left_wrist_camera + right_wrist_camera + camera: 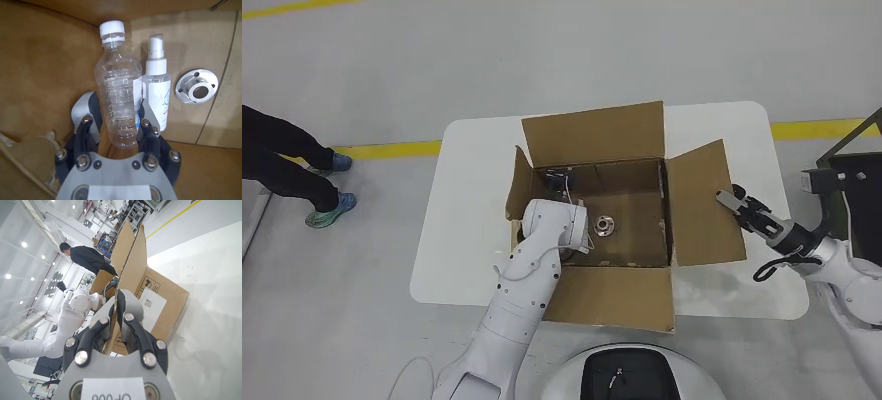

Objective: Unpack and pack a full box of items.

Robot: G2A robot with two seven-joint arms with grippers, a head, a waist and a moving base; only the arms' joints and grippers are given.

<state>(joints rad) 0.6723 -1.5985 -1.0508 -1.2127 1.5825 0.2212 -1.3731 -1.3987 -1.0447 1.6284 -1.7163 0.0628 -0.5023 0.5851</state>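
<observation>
The cardboard box (597, 135) stands at the middle of the worktop (472, 250) with all four flaps folded outward. The left end effector (118, 99) is lowered inside it, toward the side of the box facing the worktop's left edge. It is closing around a clear plastic bottle (117, 79), which is being taken low on its body. One pad (96, 111) is seen at each side, and the left one is still clear of the bottle.

The bottle lies beside a white spray bottle (157, 85), the two just touching or nearly so. A metal flange (196, 86) is set flat on the box floor a little apart from them, on the spray bottle's other side.

The right end effector (118, 302) is pinched shut on the edge of the box's right flap (130, 256), which is spread toward the worktop's right edge, so the box is steadied.

The step is judged to be the taking out of the bottle, with items yet to be unpacked, though a placing-in cannot be ruled out from this alone. One finger is wedged between the two bottles, so a straight upward lift is called for if the spray bottle is not to be dragged. The box walls must be cleared before any sideways travel.
</observation>
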